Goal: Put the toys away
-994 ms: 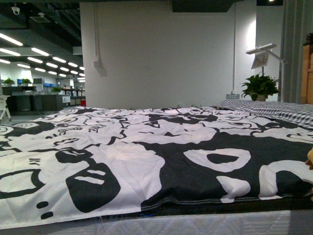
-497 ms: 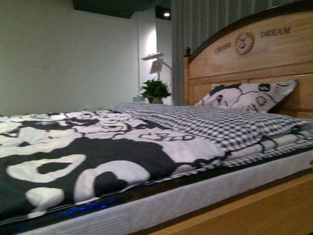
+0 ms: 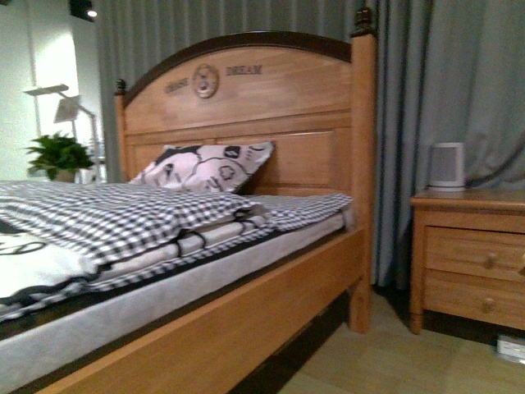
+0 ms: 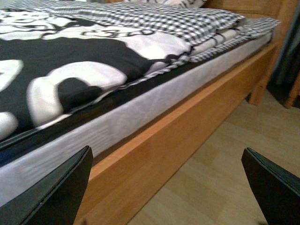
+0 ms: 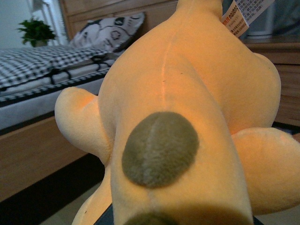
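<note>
Plush toy (image 5: 187,93): orange-yellow, fills nearly the whole right wrist view. It has a brown oval patch on the near side, a seam running up the middle, and a paper tag (image 5: 243,16) at the far end. It hangs clear of the floor, beside the bed, and only a sliver of it appears at the right edge of the front view.

Right gripper (image 5: 180,222): closed on the plush toy. The fingers are almost wholly hidden under it, and only dark slivers show at the frame edge.

Left gripper (image 4: 164,187): jaws spread wide, nothing between them. It is low, near the wooden side rail (image 4: 187,126) of the bed, over the pale floor (image 4: 225,173).

Bed: wooden headboard (image 3: 246,90) with a round emblem and lettering too blurred to read. A black-and-white pillow (image 3: 205,168) leans against the headboard. A checked cover (image 3: 107,213) is folded back over a black-and-white quilt (image 4: 70,56).

Surroundings: a wooden nightstand (image 3: 472,254) with two drawers stands just beside the headboard post, with a small pale cylinder (image 3: 447,166) on top. A grey curtain (image 3: 459,82) hangs behind. A potted plant (image 3: 57,156) and a white lamp (image 3: 61,98) are on the far side of the bed.
</note>
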